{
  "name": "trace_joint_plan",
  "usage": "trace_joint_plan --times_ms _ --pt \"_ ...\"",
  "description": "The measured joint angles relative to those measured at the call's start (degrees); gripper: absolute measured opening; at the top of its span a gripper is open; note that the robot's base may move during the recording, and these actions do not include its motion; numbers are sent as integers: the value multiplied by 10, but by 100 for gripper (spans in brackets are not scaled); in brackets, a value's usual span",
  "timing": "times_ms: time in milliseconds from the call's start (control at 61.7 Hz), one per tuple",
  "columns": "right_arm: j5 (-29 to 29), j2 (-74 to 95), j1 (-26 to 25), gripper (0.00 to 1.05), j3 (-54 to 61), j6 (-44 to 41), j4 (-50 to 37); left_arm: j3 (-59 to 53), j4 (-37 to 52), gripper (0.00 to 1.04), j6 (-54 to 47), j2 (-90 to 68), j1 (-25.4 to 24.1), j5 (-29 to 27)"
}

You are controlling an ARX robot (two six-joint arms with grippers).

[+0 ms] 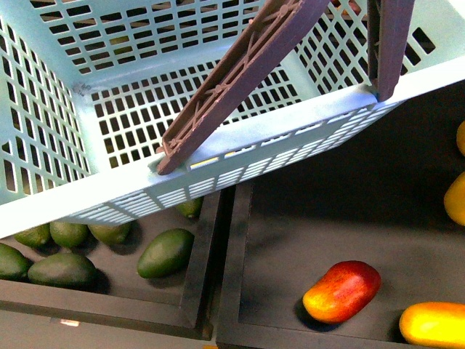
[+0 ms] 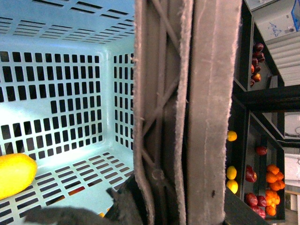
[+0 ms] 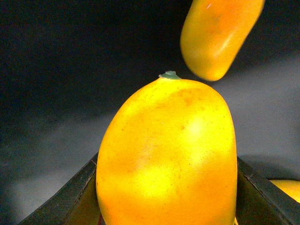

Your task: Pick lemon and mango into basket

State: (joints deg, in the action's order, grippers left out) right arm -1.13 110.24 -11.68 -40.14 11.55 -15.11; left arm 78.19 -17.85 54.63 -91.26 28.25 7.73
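Your right gripper [image 3: 166,197] clasps the smooth all-yellow mango [image 3: 168,136] on both sides, ready to carry it. The light teal slotted plastic basket [image 1: 240,163] hangs tilted over the dark trays [image 1: 305,218], close by to receive it. A yellow fruit [image 2: 14,173], probably the lemon, lies inside. Your left gripper [image 2: 123,206] holds the basket by its handles.

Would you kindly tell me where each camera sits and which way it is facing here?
Front view: on the robot's body, looking down across the basket rim at dark trays of avocados; no arm shows.
Left wrist view: on the left arm, looking along the brown handles into the basket; a dark bit of the left pincer shows.
Right wrist view: on the right arm, close on a mango held in the right pincer.
Shared: front and left wrist views both show basket and handles.
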Motion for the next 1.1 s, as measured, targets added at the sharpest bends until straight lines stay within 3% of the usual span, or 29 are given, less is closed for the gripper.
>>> trace_joint_plan --times_ms 97,227,421,551,648,1037,1102 --pt "-29 -141 -40 64 16 -35 50 0 0 16 0 0 0 0" --pt "-45 -259 -33 63 -2 -41 85 0 0 16 -1 0 0 0" --pt "-32 -347 49 63 -67 3 81 0 0 16 0 0 0 2" --pt "7 -306 166 63 -118 85 38 0 0 16 0 0 0 0" --pt "26 -272 213 63 -141 116 17 0 0 16 0 0 0 0" --pt "61 -156 329 63 -231 189 -5 0 0 16 0 0 0 0" --pt "68 -144 340 72 -238 186 2 0 0 16 0 0 0 0"
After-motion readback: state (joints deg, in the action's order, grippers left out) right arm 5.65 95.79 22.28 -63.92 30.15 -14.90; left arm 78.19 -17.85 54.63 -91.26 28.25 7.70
